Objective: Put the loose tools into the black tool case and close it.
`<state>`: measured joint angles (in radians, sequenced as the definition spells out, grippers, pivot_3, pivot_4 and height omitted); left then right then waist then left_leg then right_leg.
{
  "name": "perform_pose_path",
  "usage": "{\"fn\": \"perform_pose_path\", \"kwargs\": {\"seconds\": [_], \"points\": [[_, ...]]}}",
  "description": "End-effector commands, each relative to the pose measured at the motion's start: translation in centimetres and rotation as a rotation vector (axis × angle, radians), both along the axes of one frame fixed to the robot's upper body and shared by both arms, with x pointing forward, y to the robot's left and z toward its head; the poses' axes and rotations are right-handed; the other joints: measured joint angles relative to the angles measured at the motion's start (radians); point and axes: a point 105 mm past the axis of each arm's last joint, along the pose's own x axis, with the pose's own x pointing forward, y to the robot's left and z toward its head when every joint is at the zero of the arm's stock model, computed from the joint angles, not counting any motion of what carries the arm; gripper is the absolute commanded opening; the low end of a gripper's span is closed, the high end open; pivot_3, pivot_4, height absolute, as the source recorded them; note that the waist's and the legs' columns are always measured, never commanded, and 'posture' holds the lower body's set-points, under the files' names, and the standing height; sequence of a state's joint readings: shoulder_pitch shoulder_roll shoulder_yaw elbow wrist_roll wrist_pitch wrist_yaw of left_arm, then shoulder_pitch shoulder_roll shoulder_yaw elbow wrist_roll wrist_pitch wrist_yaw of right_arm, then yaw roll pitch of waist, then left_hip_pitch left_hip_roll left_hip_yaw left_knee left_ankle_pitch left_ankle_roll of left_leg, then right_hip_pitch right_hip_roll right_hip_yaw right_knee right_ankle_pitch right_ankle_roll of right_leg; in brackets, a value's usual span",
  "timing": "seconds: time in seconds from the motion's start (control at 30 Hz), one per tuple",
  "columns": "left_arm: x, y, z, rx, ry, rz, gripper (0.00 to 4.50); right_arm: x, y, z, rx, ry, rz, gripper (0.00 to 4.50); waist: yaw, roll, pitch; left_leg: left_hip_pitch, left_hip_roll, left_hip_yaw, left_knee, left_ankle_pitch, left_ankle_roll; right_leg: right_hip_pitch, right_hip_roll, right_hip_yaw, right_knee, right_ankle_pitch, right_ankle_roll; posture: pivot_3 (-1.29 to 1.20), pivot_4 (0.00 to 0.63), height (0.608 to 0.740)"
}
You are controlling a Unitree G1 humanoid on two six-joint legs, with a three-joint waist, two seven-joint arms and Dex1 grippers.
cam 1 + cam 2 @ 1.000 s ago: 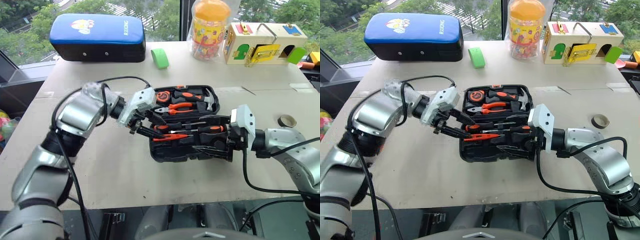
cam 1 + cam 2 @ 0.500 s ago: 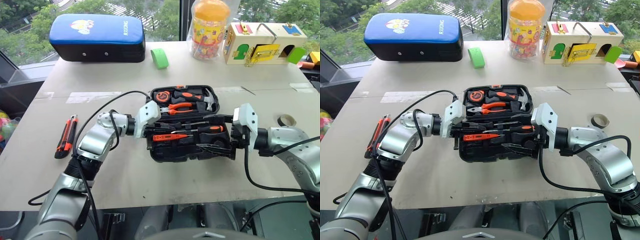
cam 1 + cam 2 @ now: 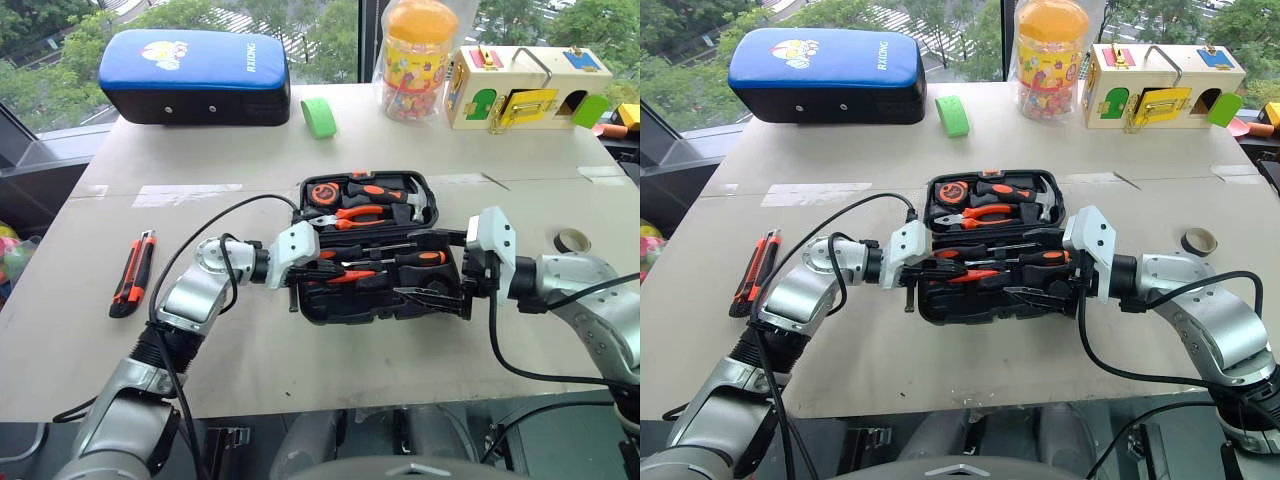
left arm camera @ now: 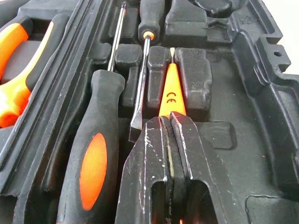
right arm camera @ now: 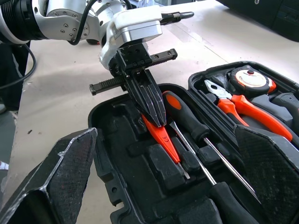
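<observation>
The black tool case (image 3: 330, 312) lies open at the table's middle. My left gripper (image 3: 318, 272) reaches into its front half from the left, shut on the small slim orange tester screwdriver (image 4: 170, 91), whose tip points along a recess (image 5: 163, 137). Two orange-and-black-handled screwdrivers (image 3: 418, 258) lie in slots just behind it. My right gripper (image 3: 440, 285) stands open at the case's right end, its fingers (image 5: 56, 177) spread wide. The orange-and-black utility knife (image 3: 135, 272) lies on the table at the left. A small tape roll (image 3: 573, 240) sits at the right.
Pliers (image 3: 360, 212), a tape measure and a hammer fill the case's back half. At the table's far side stand a blue-topped padded case (image 3: 195, 75), a green tape roll (image 3: 320, 115), a yellow-lidded jar (image 3: 420, 60) and a wooden lock box (image 3: 525, 85).
My left arm has dropped, bringing the gripper down into the case's left end with the tester, and its jaws have closed. The lowered arm uncovers the utility knife. The right arm has kept still.
</observation>
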<state>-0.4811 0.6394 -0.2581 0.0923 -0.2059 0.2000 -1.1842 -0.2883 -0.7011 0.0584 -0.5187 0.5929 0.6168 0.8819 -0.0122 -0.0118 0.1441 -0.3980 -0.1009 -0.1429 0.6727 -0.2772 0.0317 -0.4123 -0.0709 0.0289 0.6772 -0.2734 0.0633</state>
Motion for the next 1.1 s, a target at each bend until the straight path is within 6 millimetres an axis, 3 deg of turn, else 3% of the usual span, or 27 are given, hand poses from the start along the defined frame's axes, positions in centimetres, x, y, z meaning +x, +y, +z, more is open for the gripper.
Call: {"fn": "perform_pose_path", "kwargs": {"seconds": [0.03, 0.27, 0.4, 0.47, 0.5, 0.57, 0.6, 0.63, 0.77, 0.8, 0.93, 1.1], "points": [[-0.3, 0.7, -2.6, 0.078, 0.07, 0.023, 0.04, 0.0, -0.3, 1.0, 0.022, -0.033, -0.01, 4.5, 0.0, 0.0, 0.0, 0.0, 0.0, 0.0, 0.0, 0.0, 0.0, 0.0, 0.0, 0.0, 0.0, 0.0, 0.0, 0.0, 0.15, 0.735], [-0.4, 1.2, -2.1, 0.072, 0.051, 0.03, 0.04, 0.2, -0.3, 1.1, 0.021, -0.042, -0.001, 4.5, 0.0, 0.0, -0.001, 0.0, 0.0, 0.0, 0.0, 0.0, 0.0, 0.0, 0.0, 0.0, 0.0, 0.0, 0.0, 0.0, 0.15, 0.735], [-0.1, 3.7, 3.4, -0.095, 0.006, 0.194, 0.04, 0.6, 0.2, 2.4, 0.041, -0.084, 0.044, 4.5, -0.013, 0.0, 0.0, 0.0, 0.0, 0.001, -0.001, 0.0, 0.0, -0.001, 0.0, 0.001, 0.0, 0.0, 0.0, 0.0, 0.15, 0.735], [-0.6, 5.1, 5.0, -0.146, -0.006, 0.268, 0.04, 0.7, 0.6, 3.1, 0.06, -0.097, 0.07, 4.5, -0.021, 0.0, 0.0, 0.0, 0.001, 0.001, -0.002, 0.0, 0.0, -0.002, 0.001, 0.002, 0.0, 0.0, 0.0, 0.0, 0.15, 0.735], [-0.9, 5.7, 5.6, -0.158, -0.014, 0.305, 0.72, 0.7, 0.7, 3.4, 0.07, -0.103, 0.082, 4.5, -0.021, 0.0, 0.0, 0.0, 0.001, 0.0, -0.003, 0.0, 0.0, -0.002, 0.001, 0.002, 0.0, 0.0, 0.0, 0.0, 0.15, 0.735], [-2.2, 8.0, 6.8, -0.214, -0.031, 0.447, 1.22, 0.7, 1.5, 4.5, 0.108, -0.118, 0.142, 4.5, -0.026, 0.001, 0.0, 0.0, 0.001, 0.0, -0.003, 0.0, 0.0, -0.002, 0.0, 0.001, -0.001, 0.0, 0.0, 0.0, 0.15, 0.735], [-3.2, 9.0, 6.9, -0.231, -0.033, 0.516, 1.89, 0.6, 1.9, 4.9, 0.122, -0.121, 0.178, 4.5, -0.027, 0.001, 0.0, 0.0, 0.001, 0.0, -0.004, 0.0, 0.0, -0.002, 0.0, 0.002, -0.002, 0.0, 0.0, 0.0, 0.15, 0.735], [-3.9, 9.6, 7.0, -0.239, -0.034, 0.562, 2.2, 0.5, 2.2, 5.2, 0.131, -0.123, 0.202, 4.5, -0.03, 0.001, 0.0, 0.0, 0.001, 0.001, -0.004, 0.0, 0.0, -0.002, 0.0, 0.003, -0.003, 0.0, 0.0, 0.0, 0.15, 0.735], [-8.6, 14.2, 5.3, -0.253, -0.037, 0.901, 4.22, 0.0, 3.4, 5.8, 0.146, -0.109, 0.346, 4.5, -0.026, 0.001, 0.0, 0.0, 0.001, 0.001, -0.005, 0.0, 0.0, -0.001, 0.0, 0.003, -0.005, 0.0, 0.0, 0.0, 0.15, 0.735], [-10.0, 15.4, 4.7, -0.247, -0.03, 0.983, 4.47, -0.1, 3.6, 5.8, 0.143, -0.106, 0.373, 4.5, -0.025, 0.001, 0.0, 0.0, 0.001, 0.001, -0.005, 0.0, 0.0, -0.001, 0.001, 0.003, -0.005, 0.0, 0.0, 0.0, 0.15, 0.735], [-14.2, 19.2, 3.0, -0.194, -0.022, 1.233, 4.47, 0.2, 4.0, 5.7, 0.132, -0.097, 0.438, 4.5, -0.008, 0.001, 0.0, 0.001, 0.001, 0.001, -0.004, 0.0, 0.0, 0.0, 0.0, 0.003, -0.005, 0.0, 0.0, 0.0, 0.15, 0.735], [-17.2, 22.4, 2.5, -0.193, 0.0, 1.433, 4.47, 0.5, 4.3, 5.5, 0.119, -0.093, 0.472, 4.5, 0.03, 0.0, 0.0, 0.002, 0.001, 0.0, -0.004, -0.001, 0.0, 0.001, 0.0, 0.0, -0.005, 0.001, -0.002, 0.0, 0.15, 0.735]]}}
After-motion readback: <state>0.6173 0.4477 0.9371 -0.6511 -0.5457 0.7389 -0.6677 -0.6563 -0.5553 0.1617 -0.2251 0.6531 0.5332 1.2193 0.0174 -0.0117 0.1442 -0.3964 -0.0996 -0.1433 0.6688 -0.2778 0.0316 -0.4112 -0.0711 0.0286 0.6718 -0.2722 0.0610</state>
